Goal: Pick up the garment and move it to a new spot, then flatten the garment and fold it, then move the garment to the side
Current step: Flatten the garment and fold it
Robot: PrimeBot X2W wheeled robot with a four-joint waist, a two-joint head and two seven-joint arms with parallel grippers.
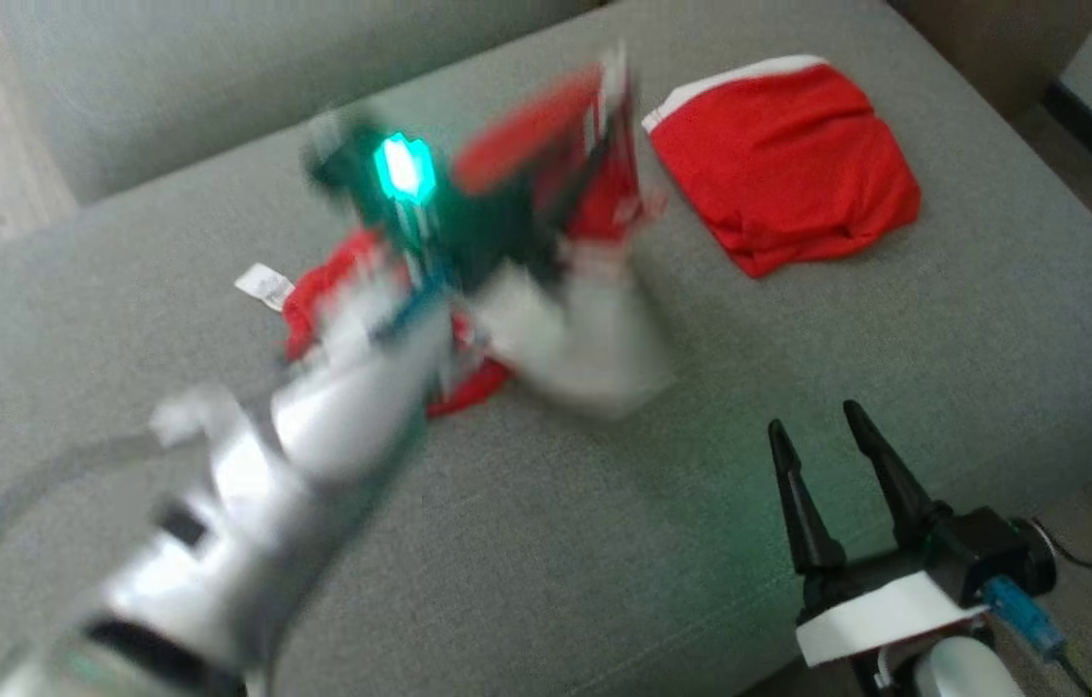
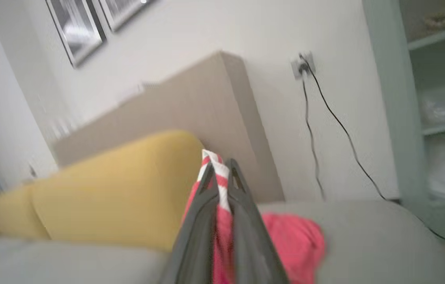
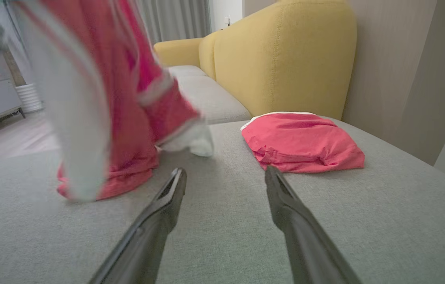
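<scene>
We're holding the garment (image 3: 124,130) w/ L gripper (image 2: 219,169) clamped on it (blurry), left of the folded cloth (image 1: 788,165); R gripper (image 1: 815,418) is hanging spread, nearer us.

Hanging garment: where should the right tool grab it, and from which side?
Probably the white flap sticking out low on the garment, near the couch. It hangs from the shut left tool, and that flap is the free end nearest the open right tool. Come in level from the robot's right, straddling it.
</scene>
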